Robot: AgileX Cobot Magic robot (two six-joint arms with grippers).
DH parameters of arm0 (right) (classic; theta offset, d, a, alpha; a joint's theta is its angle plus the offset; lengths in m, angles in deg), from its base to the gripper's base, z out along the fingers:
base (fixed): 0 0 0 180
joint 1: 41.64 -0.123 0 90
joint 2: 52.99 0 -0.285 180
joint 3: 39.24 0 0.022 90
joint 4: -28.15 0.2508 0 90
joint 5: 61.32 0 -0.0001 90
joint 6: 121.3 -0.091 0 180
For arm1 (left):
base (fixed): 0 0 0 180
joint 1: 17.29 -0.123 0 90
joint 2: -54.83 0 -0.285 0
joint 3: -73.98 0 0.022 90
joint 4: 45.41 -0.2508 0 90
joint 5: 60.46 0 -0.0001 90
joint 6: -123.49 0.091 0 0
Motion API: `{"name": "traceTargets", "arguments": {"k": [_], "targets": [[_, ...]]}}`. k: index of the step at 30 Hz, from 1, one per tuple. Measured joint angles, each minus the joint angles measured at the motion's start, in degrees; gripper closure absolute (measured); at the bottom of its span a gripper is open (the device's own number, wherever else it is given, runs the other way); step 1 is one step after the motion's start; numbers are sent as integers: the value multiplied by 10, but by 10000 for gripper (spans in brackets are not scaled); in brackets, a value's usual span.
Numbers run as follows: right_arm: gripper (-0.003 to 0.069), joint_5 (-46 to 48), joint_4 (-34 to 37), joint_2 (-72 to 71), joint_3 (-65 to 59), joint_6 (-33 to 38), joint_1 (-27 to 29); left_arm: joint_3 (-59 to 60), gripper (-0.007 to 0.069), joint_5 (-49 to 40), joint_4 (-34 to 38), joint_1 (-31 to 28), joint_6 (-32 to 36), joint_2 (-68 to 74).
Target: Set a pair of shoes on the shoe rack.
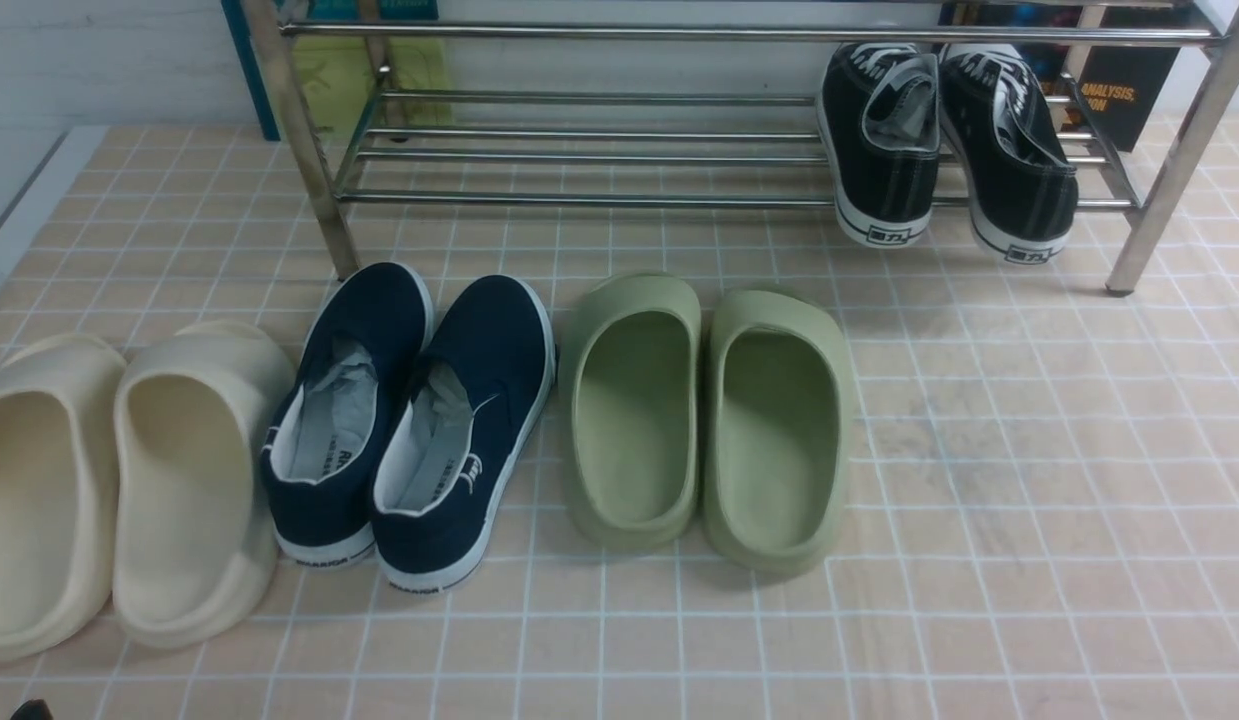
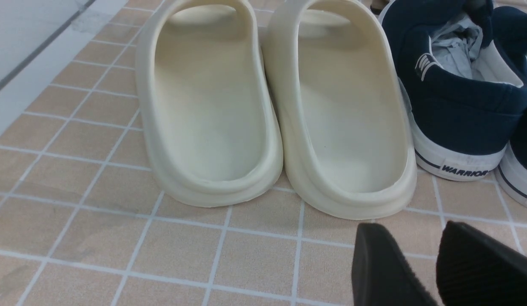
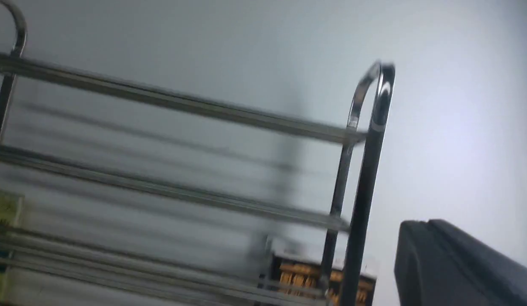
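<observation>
The pair of shoes, two black lace-up sneakers with white laces [image 1: 884,140] [image 1: 1014,150], rests on the lower bars at the right end of the shoe rack [image 1: 579,197], heels hanging over the front bar. Neither gripper touches them. In the left wrist view my left gripper [image 2: 410,231] is open over bare tile, just behind the heels of the cream slippers [image 2: 272,110]. In the right wrist view my right gripper [image 3: 429,225] is shut with nothing in it, raised beside the blurred right end post of the rack [image 3: 365,178].
On the tiled floor in front of the rack stand cream slippers [image 1: 119,480], navy slip-on shoes [image 1: 409,400] and green slippers [image 1: 709,420], in a row. Books [image 1: 1129,90] lean behind the rack. A white wall runs along the back.
</observation>
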Motion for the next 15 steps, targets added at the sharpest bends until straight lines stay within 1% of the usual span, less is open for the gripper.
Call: {"name": "traceTargets", "arguments": {"k": [1, 4, 5, 11, 15], "targets": [[667, 16, 14, -6, -28, -20, 0, 0, 385, 0, 0, 0, 0, 0], [667, 34, 37, -11, -70, -45, 0, 0, 385, 0, 0, 0, 0, 0], [667, 41, 47, -12, -109, -56, 0, 0, 385, 0, 0, 0, 0, 0], [663, 44, 55, -12, -198, -60, 0, 0, 385, 0, 0, 0, 0, 0], [662, 56, 55, -13, -221, -62, 0, 0, 385, 0, 0, 0, 0, 0]]}}
